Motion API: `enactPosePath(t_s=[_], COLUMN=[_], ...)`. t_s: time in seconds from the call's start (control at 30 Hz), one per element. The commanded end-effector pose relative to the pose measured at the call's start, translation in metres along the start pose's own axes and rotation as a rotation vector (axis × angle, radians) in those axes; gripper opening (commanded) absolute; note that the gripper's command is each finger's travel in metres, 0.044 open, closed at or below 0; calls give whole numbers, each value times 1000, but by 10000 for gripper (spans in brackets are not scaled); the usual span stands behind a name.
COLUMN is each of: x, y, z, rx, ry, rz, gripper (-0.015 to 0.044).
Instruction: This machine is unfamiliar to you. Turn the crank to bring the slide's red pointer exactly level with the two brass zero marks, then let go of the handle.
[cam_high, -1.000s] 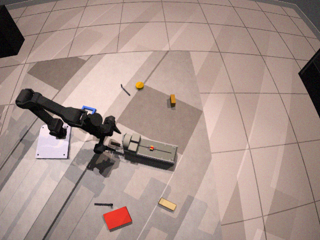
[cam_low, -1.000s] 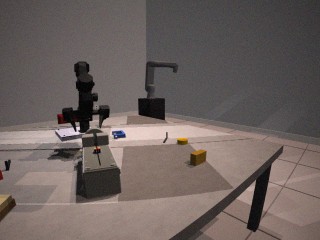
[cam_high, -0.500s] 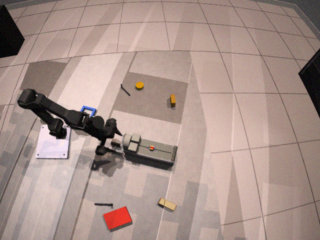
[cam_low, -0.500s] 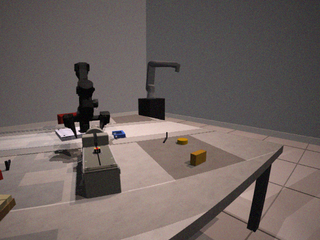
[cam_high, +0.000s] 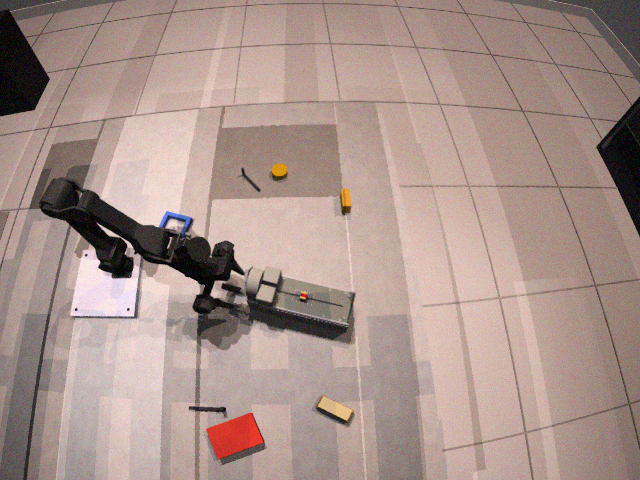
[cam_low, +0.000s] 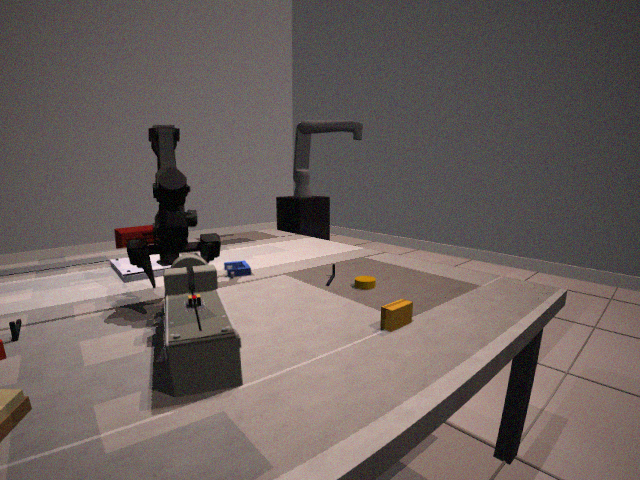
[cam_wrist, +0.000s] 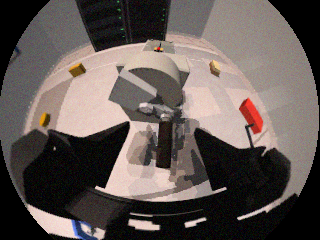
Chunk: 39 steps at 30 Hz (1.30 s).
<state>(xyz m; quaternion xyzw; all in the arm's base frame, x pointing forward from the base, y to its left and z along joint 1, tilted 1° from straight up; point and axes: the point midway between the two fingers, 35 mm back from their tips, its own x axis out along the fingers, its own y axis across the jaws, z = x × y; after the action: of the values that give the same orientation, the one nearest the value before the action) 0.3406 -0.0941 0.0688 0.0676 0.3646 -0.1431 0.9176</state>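
The grey machine (cam_high: 325, 305) (cam_low: 206, 361) (cam_wrist: 135, 92) has a slotted top. The red pointer (cam_high: 303, 296) (cam_low: 194, 297) (cam_wrist: 158, 49) sits at the slot, with small yellow brass marks close beside it; exact alignment is too small to tell. A light grey crank arm (cam_wrist: 146, 107) is on the machine's end facing the arm. Its dark handle (cam_high: 231, 287) (cam_wrist: 164, 145) sticks out toward the wrist. My gripper (cam_high: 245, 291) (cam_wrist: 163, 128) is open. The handle stands between the spread fingers, with gaps on both sides in the wrist view. The machine partly hides the gripper in the exterior view.
A blue frame (cam_high: 188, 225) (cam_low: 249, 269) lies near the arm. A yellow disc (cam_high: 279, 171), a thin black tool (cam_high: 251, 180) and an orange block (cam_high: 345, 200) lie on one side. A red box (cam_high: 235, 436), a tan block (cam_high: 334, 408) and another black tool (cam_high: 206, 408) lie opposite.
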Motion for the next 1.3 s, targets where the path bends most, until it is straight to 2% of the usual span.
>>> enactPosePath(t_s=[0.0, 0.17, 0.73, 1.27], x=[6, 8, 8, 6], y=[-1, -1, -1, -2], z=[-10, -13, -13, -10], rx=[-2, -2, -2, -2], ry=[17, 17, 17, 17], rz=[-7, -7, -7, -7], gripper=[440, 440, 0, 0])
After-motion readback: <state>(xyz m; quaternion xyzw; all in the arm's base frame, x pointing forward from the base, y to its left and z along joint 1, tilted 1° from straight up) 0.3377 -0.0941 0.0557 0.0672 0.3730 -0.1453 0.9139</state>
